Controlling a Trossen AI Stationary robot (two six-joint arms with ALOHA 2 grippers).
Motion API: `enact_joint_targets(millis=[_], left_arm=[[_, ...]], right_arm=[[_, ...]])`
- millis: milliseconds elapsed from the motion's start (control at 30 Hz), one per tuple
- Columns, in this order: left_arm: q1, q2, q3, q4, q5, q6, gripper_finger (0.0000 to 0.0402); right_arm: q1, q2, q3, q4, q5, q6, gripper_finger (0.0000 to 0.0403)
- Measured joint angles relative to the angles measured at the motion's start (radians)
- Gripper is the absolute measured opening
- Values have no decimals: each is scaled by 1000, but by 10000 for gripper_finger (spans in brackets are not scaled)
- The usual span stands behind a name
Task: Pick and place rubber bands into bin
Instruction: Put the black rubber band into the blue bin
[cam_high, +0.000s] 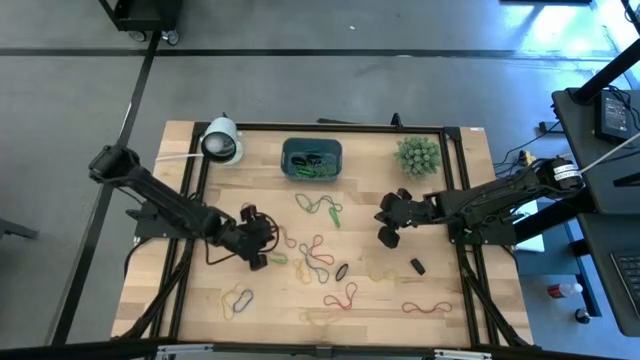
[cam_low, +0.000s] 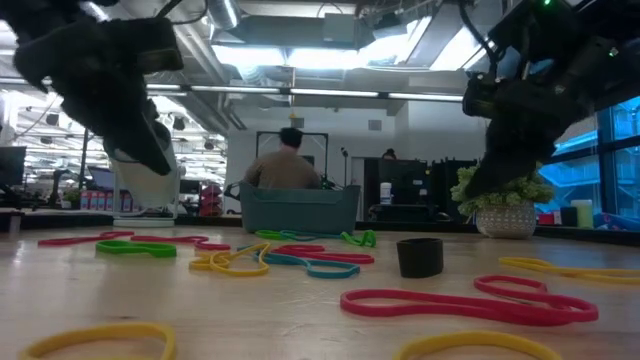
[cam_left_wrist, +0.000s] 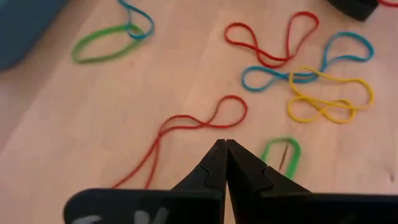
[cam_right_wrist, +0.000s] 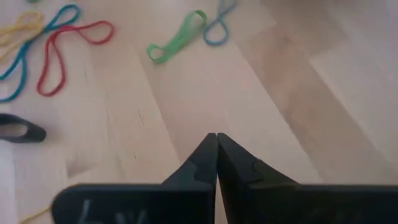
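Many coloured rubber bands (cam_high: 318, 250) lie flat and scattered over the wooden table, also in the low view (cam_low: 240, 258). The teal bin (cam_high: 312, 160) stands at the far middle with some green bands inside. My left gripper (cam_high: 258, 245) hangs shut above the table's left-middle. Its tips (cam_left_wrist: 225, 143) are just short of a red band (cam_left_wrist: 186, 121), with a green band (cam_left_wrist: 283, 152) beside them. My right gripper (cam_high: 388, 225) hangs shut over bare wood at the right-middle (cam_right_wrist: 216, 135), with nothing between its fingers. A green band (cam_right_wrist: 177, 37) lies farther ahead of it.
A white cylinder (cam_high: 222, 142) stands at the far left and a spiky green plant (cam_high: 417, 155) at the far right. A small black cup-like piece (cam_high: 417, 266) sits near my right gripper. Black rails (cam_high: 460, 200) frame the table. A person (cam_low: 285, 165) sits beyond the far edge.
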Motion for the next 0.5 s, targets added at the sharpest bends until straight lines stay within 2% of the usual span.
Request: enact_joint_targets(millis=[133, 267, 400, 500], left_arm=[[-2, 0, -34, 35, 17, 2, 2], [-2, 0, -35, 24, 46, 3, 2], [-2, 0, -35, 24, 47, 3, 1], [-2, 0, -35, 25, 47, 3, 3]], right_arm=[[64, 0, 85, -279, -15, 159, 4], [184, 0, 195, -546, -14, 381, 3], [318, 0, 269, -672, -29, 595, 2], [399, 0, 280, -695, -70, 732, 2]])
